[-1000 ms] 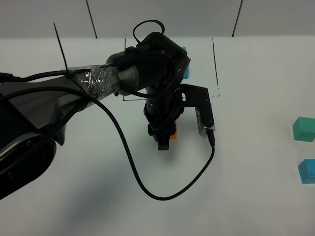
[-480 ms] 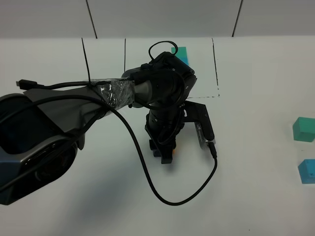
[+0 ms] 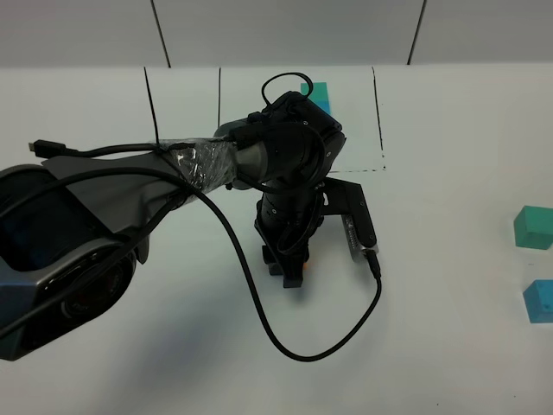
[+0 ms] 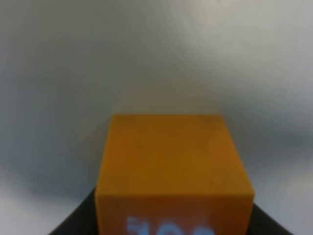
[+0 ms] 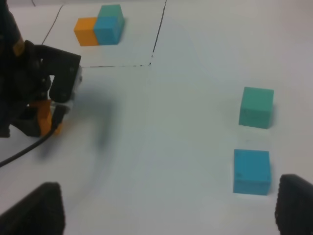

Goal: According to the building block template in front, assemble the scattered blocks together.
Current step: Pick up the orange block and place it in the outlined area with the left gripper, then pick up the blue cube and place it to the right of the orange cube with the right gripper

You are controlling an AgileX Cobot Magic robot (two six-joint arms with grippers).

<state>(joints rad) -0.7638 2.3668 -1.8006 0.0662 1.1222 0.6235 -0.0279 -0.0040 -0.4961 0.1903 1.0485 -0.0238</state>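
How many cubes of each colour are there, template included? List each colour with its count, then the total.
Orange cubes: 2 (held orange cube in the left hand; template orange cube)
Blue cubes: 2 (loose blue cube; template blue cube)
Teal-green cubes: 2 (loose teal-green cube; template teal-green cube)
Total: 6

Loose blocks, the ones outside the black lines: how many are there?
3. The orange cube is clamped in the left gripper near the middle. The teal-green cube and the blue cube sit apart at the right. The left arm could hide more.
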